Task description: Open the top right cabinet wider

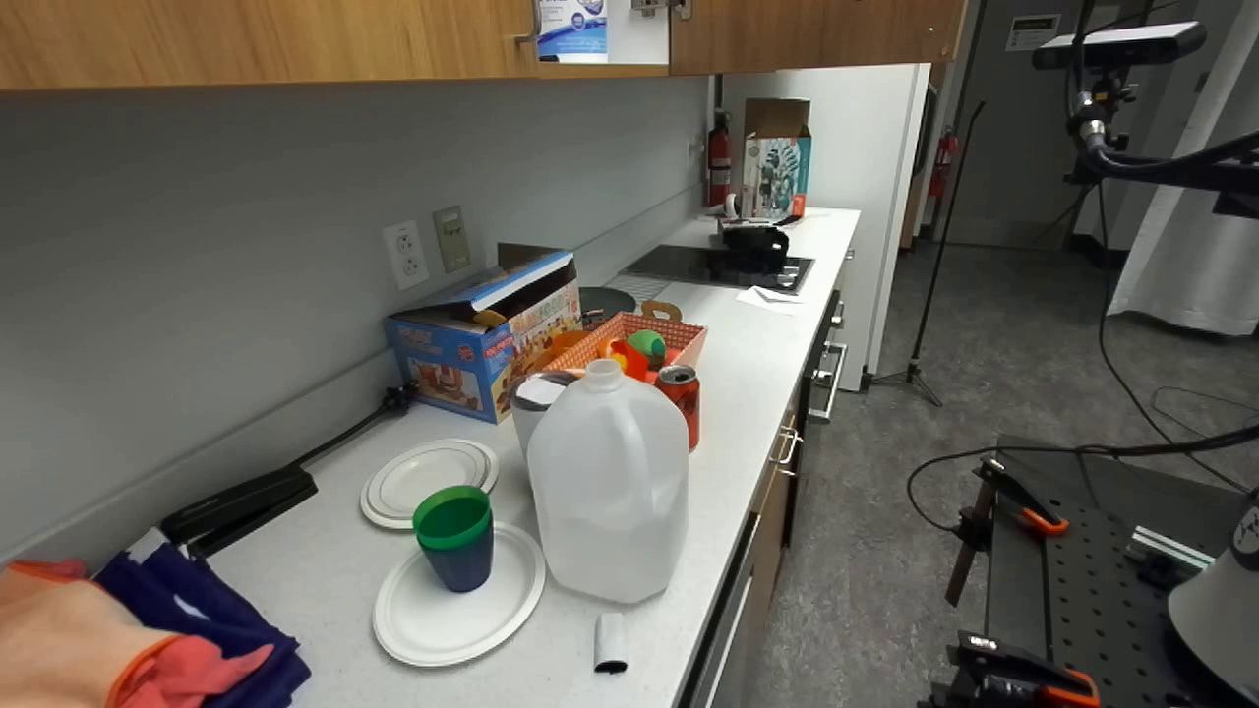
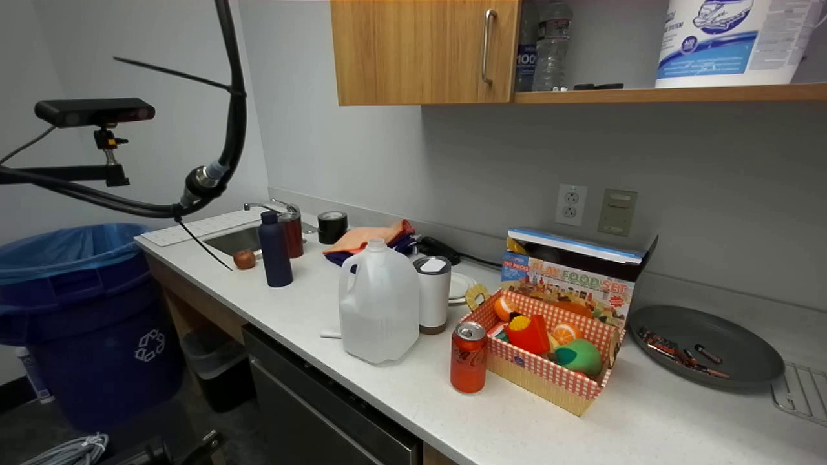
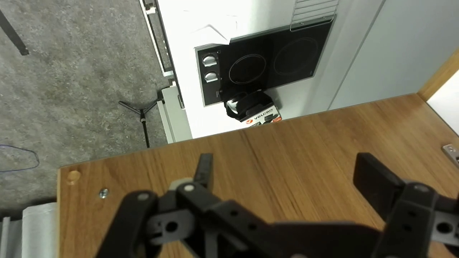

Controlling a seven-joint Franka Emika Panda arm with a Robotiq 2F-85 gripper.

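Observation:
The wood cabinet door (image 1: 807, 34) on the right stands swung out from the upper cabinet in an exterior view. Its hinge (image 1: 661, 6) shows beside the opening. In the wrist view the door's inner face (image 3: 322, 143) spans the lower half, with a hinge plate (image 3: 451, 153) at the right edge and a screw (image 3: 103, 193) near the free end. My gripper (image 3: 285, 161) is open, with its two fingers wide apart over this inner face and nothing between them. Whether the fingers touch the door cannot be told. The gripper is out of both exterior views.
The left cabinet door (image 2: 423, 51) is shut. A white tub (image 2: 730, 45) and bottles (image 2: 552, 48) stand on the open shelf. Below, the counter holds a milk jug (image 1: 610, 482), a toy basket (image 2: 549, 349) and a cooktop (image 3: 265, 64). A camera stand (image 1: 1121, 44) rises beyond the counter.

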